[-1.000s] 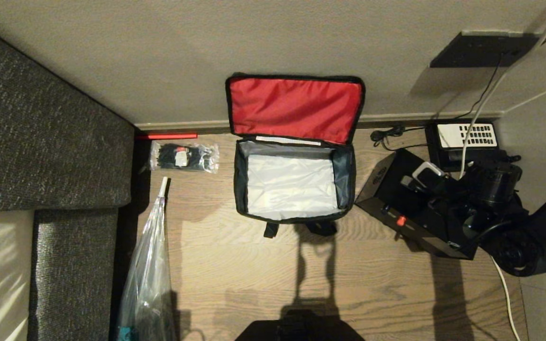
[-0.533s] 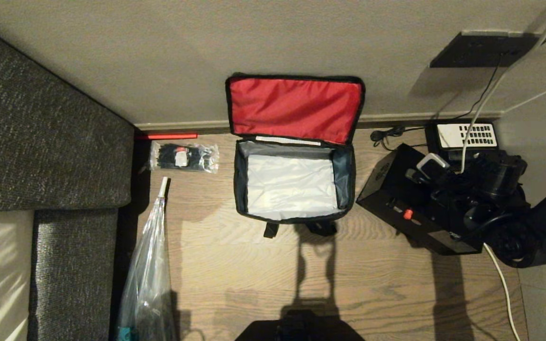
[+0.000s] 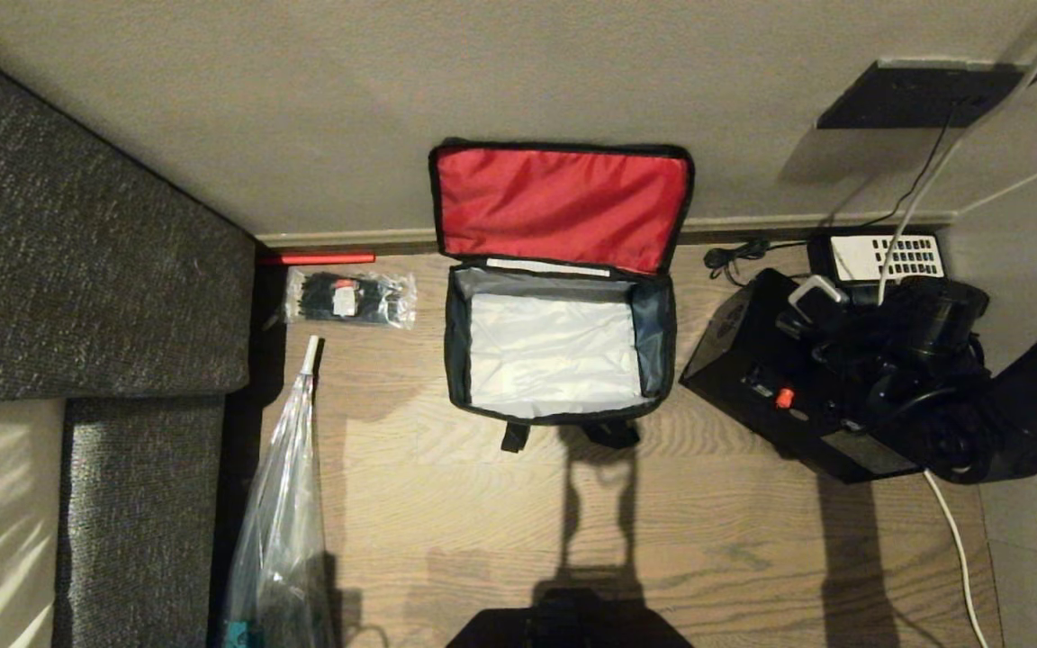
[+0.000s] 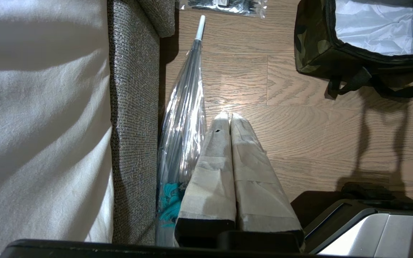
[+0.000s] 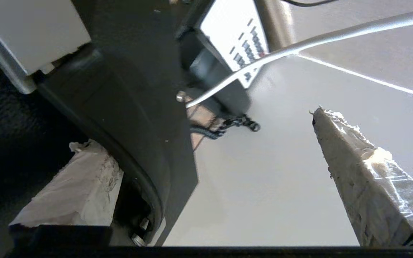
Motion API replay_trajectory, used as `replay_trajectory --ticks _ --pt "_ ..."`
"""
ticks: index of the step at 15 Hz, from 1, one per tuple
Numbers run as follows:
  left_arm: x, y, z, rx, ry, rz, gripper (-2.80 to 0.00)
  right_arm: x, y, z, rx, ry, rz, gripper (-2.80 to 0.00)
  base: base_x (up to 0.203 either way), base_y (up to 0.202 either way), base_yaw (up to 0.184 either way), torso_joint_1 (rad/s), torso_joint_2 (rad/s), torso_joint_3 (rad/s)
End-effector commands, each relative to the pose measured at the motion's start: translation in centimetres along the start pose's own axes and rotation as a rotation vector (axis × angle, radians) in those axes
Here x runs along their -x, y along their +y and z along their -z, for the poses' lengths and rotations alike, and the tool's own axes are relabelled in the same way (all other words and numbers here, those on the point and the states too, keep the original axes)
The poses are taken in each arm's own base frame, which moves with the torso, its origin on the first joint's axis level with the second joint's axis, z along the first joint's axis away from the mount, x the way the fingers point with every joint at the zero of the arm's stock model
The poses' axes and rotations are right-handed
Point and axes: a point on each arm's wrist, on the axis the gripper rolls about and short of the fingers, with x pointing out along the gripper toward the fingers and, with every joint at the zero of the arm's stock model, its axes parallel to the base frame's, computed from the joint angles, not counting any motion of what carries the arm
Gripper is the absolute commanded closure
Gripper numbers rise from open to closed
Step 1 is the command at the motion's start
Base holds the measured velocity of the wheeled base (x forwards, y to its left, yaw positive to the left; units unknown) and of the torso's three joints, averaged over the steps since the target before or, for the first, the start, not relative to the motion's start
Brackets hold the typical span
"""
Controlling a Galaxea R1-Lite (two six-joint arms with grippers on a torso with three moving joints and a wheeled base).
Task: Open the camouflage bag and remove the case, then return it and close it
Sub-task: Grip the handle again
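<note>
Black, bulky right arm point(image 3: 1014, 423) with a looped black cable point(image 3: 955, 531); gripper fingers point(image 4: 253, 175) wrapped in pale, frayed tape over black bases.

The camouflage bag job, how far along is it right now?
Done: the camouflage bag is open and emptied, and the case lies on the floor to its right. In hand: the right tool is open by the case. Left: returning the case and closing the bag.

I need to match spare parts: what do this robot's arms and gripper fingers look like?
The right arm is bulky black with round joint housings and a black cable looped beside it. The left gripper and right gripper have long tapering fingers wrapped in worn whitish tape on black bases.
</note>
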Motion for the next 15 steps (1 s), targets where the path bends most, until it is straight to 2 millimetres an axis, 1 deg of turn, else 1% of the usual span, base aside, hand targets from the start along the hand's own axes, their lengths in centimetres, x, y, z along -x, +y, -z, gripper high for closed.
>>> replay_trajectory --ticks 1,3,4,5,9,15 --pt "0.0 0.0 0.1 0.0 -0.001 0.0 0.0 -0.8 0.5 0.4 0.026 0.016 0.01 -2.8 0.0 0.0 0.0 0.0 0.0 0.0" --pt "0.0 0.0 0.1 0.0 -0.001 -0.001 0.0 -1.5 0.0 0.2 0.018 0.014 0.035 -2.8 0.0 0.0 0.0 0.0 0.0 0.0" --pt "0.0 0.0 0.1 0.0 -0.001 0.0 0.0 -2.2 -0.3 0.5 0.027 0.023 0.045 -2.8 0.0 0.0 0.0 0.0 0.0 0.0" --pt "0.0 0.0 0.1 0.0 -0.001 -0.001 0.0 -2.3 -0.3 0.8 0.043 0.031 0.044 -2.8 0.0 0.0 0.0 0.0 0.0 0.0" --pt "0.0 0.0 0.1 0.0 -0.001 -0.001 0.0 -2.5 -0.3 0.9 0.04 0.018 0.04 -2.8 0.0 0.0 0.0 0.0 0.0 0.0" --pt "0.0 0.0 0.1 0.0 -0.001 0.001 0.0 -2.4 0.3 1.4 0.053 0.025 0.02 -2.8 0.0 0.0 0.0 0.0 0.0 0.0"
